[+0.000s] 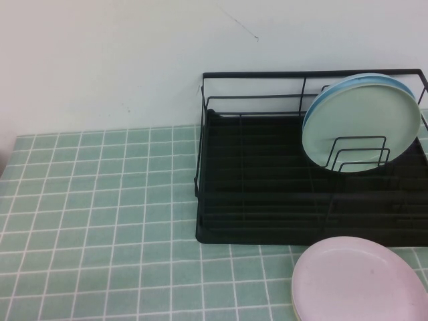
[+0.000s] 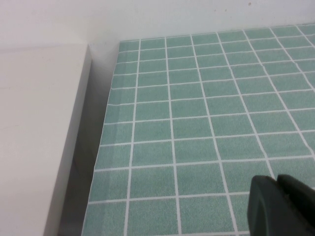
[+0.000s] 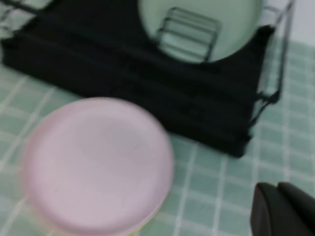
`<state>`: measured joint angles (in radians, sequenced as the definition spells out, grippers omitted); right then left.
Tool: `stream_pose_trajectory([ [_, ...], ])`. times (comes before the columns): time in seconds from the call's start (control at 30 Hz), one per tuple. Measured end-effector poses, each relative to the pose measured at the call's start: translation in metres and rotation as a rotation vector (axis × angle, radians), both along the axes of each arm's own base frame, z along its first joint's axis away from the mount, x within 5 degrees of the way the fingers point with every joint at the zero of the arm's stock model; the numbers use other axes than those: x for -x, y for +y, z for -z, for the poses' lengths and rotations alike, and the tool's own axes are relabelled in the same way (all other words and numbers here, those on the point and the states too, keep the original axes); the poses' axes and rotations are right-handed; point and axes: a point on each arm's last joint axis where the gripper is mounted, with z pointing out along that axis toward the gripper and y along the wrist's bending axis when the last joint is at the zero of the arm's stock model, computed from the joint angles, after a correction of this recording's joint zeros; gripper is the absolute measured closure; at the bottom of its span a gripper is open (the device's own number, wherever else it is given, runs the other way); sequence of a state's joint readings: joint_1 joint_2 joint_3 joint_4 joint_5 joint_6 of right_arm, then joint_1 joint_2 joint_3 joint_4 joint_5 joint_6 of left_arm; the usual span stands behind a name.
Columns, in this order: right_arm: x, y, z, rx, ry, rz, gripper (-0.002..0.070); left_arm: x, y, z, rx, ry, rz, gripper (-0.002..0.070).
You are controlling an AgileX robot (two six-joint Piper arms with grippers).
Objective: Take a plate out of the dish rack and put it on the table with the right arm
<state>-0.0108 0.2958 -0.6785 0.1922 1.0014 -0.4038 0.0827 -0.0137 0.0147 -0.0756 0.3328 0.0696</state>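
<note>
The pale pink plate (image 1: 358,281) lies flat on the mint-green tiled table (image 1: 100,214), just in front of the black wire dish rack (image 1: 267,194) at the near right. In the right wrist view the plate (image 3: 96,162) fills the lower left, with the rack (image 3: 147,88) behind it. My right gripper (image 3: 276,188) hovers over bare tiles beside the plate, apart from it, shut and holding nothing. My left gripper (image 2: 275,180) is shut and empty over the tiles (image 2: 197,123) far to the left. Neither arm shows in the high view.
A pale green plate (image 1: 361,124) stands upright in the rack's right end behind wire loops, with a blue rim behind it. A white wall runs behind the table. A pale block (image 2: 34,137) borders the table's left edge.
</note>
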Motion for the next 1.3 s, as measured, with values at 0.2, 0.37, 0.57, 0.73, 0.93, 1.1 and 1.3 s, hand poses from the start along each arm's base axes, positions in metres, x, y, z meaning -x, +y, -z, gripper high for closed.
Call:
stream_pose_trajectory([
  [0.2, -0.025, -0.009, 0.054, 0.036, -0.219, 0.104, 0.0676, 0.0, 0.0, 0.0, 0.0, 0.0, 0.0, 0.0678],
  [0.37, -0.028, -0.014, 0.108, 0.04, -0.365, 0.157, 0.0676, 0.0, 0.0, 0.0, 0.0, 0.0, 0.0, 0.0678],
  [0.57, -0.026, -0.014, 0.142, 0.0, -0.402, 0.177, 0.0677, 0.0, 0.0, 0.0, 0.0, 0.0, 0.0, 0.0678],
  [0.73, -0.023, -0.012, 0.154, -0.001, -0.285, 0.161, 0.0677, 0.0, 0.0, 0.0, 0.0, 0.0, 0.0, 0.0678],
  [0.93, -0.022, -0.011, 0.156, 0.002, -0.243, 0.151, 0.0677, 0.0, 0.0, 0.0, -0.001, 0.0, 0.0, 0.0678],
  [1.1, -0.022, -0.011, 0.156, 0.002, -0.24, 0.15, 0.0677, 0.0, 0.0, 0.0, -0.001, 0.0, 0.0, 0.0678],
  [1.3, -0.022, -0.011, 0.156, 0.0, -0.242, 0.15, 0.0678, 0.0, 0.0, 0.0, -0.001, 0.0, 0.0, 0.0678],
])
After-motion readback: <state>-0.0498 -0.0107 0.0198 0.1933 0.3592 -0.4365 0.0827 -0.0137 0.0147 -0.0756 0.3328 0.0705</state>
